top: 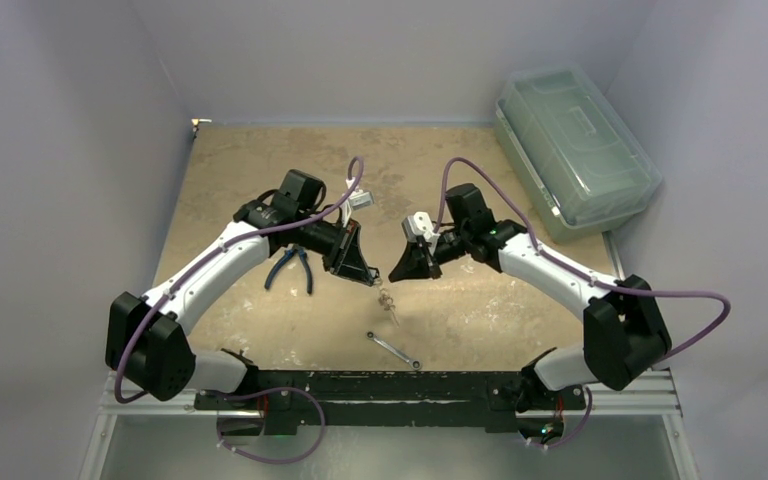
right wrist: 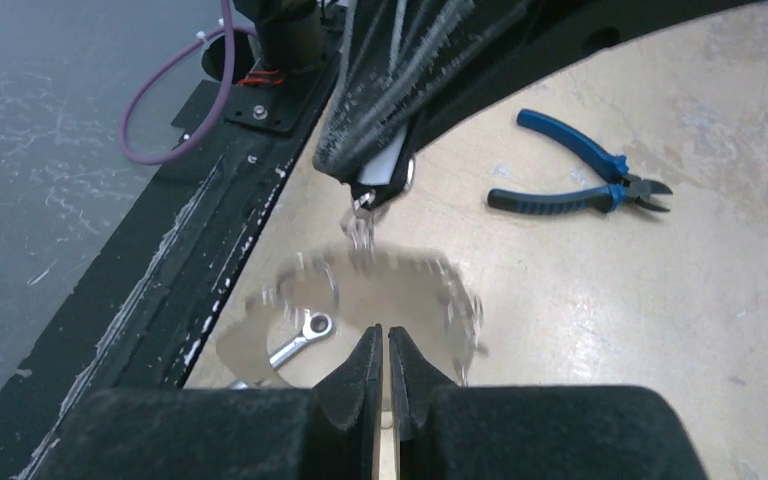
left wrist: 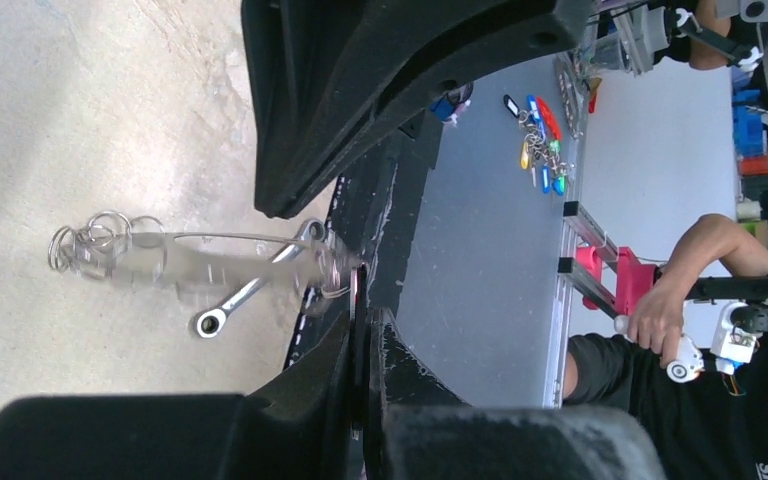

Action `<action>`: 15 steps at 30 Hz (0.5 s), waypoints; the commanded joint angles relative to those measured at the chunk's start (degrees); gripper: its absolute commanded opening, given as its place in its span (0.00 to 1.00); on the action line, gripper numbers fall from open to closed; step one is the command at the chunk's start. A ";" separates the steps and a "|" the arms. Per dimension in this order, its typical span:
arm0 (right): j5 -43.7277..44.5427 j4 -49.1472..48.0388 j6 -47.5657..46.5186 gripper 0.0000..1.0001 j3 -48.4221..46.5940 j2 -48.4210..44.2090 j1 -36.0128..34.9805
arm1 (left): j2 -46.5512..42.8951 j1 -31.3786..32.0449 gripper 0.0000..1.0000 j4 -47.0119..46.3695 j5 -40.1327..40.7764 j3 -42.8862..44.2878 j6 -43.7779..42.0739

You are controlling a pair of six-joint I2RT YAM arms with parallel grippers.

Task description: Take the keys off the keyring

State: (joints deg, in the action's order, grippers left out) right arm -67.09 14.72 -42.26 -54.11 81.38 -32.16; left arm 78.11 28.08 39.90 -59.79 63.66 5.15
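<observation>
My left gripper (top: 364, 272) is shut on the edge of the keyring (left wrist: 364, 292), a thin white and dark piece pinched between its jaws. The keyring also shows in the right wrist view (right wrist: 385, 180). The keys (top: 388, 299) hang below it, between the two grippers and well above the table. They are blurred by swinging in the left wrist view (left wrist: 100, 248) and in the right wrist view (right wrist: 362, 232). My right gripper (top: 400, 270) faces the left one a short way apart. Its jaws (right wrist: 387, 338) are shut, and they hold nothing.
A slim silver wrench (top: 393, 350) lies on the table in front of the keys. Blue-handled pliers (top: 290, 268) lie under the left arm. A clear lidded box (top: 572, 150) stands at the back right. The black base rail (top: 380, 385) runs along the near edge.
</observation>
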 commanded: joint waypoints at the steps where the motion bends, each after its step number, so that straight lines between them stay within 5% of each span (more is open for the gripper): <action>1: -0.06 -2.53 1.23 0.11 0.48 0.97 0.71 | -1.80 -0.39 0.00 -1.74 -4.08 1.93 1.63; 11: 1.15 9.07 -4.72 0.45 -5.47 -0.14 0.64 | -2.17 -0.39 0.00 -2.09 -4.02 1.98 1.97; 15: 0.07 10.32 -1.94 0.49 -6.97 -0.73 0.36 | -2.32 -0.40 0.00 -2.28 -3.78 1.83 2.20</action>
State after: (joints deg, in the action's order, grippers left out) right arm -65.76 21.89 -45.01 -57.78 82.21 -31.53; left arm 78.04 28.08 39.88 -61.32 63.66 6.48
